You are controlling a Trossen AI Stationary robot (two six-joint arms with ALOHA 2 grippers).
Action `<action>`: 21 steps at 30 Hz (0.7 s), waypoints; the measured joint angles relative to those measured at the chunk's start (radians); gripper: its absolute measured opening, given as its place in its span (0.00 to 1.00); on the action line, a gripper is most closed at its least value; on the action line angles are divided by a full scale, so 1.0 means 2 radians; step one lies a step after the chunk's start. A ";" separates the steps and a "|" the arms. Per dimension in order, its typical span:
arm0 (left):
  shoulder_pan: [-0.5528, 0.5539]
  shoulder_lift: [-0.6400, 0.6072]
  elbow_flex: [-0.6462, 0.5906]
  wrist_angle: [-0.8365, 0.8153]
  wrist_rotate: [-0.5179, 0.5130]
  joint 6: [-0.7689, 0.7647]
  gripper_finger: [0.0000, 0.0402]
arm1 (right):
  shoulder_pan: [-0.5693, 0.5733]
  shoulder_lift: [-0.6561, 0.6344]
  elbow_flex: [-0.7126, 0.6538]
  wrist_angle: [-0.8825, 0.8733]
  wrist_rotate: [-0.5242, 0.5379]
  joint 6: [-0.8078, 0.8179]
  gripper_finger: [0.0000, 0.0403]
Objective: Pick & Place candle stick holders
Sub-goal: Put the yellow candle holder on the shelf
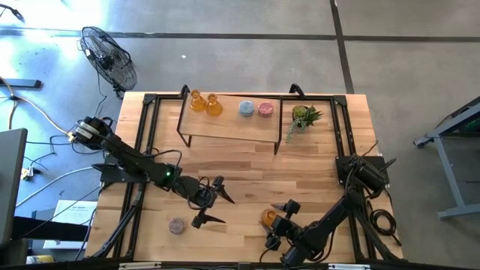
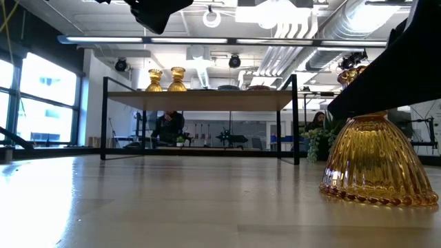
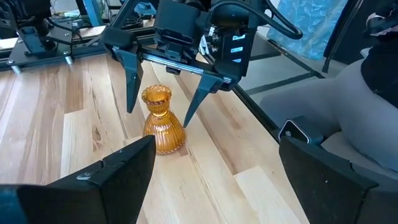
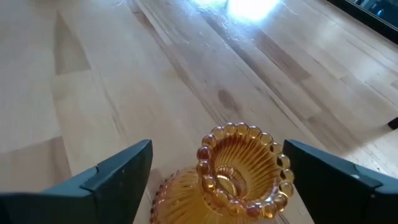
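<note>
Right claw (image 1: 279, 223): spread, straddling upright amber holder (image 1: 268, 217) on desk (image 1: 300, 172), arm low. Left claw (image 1: 214, 201): spread, hovering nearby, empty.

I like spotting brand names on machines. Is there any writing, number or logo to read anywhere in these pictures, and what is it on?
No text can be read anywhere.
White sheet on the floor left of the table: dark print, too small to read.
Right pincer's housing, seen from the left wrist: small bright marks, too blurred to read.
Amber candle stick holder, shelf and table: no lettering.
</note>
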 joint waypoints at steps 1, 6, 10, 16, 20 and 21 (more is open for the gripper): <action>0.000 0.000 0.000 0.000 0.000 0.000 0.84 | 0.000 0.000 0.000 0.000 0.000 0.000 0.87; 0.000 0.000 0.000 -0.001 0.000 0.000 0.84 | 0.000 0.000 0.000 -0.001 0.001 0.000 0.79; 0.000 0.000 0.000 -0.011 0.000 0.000 0.84 | 0.000 0.000 0.000 -0.001 0.001 0.000 0.71; 0.000 0.000 0.000 -0.013 0.000 0.000 0.84 | 0.000 0.000 0.000 0.000 0.004 -0.004 0.58; 0.000 0.000 0.000 -0.016 0.000 0.000 0.84 | 0.000 -0.004 0.000 0.000 0.004 -0.015 0.47; 0.000 0.000 0.000 -0.018 0.000 -0.001 0.84 | 0.000 -0.007 0.000 0.003 0.002 -0.021 0.44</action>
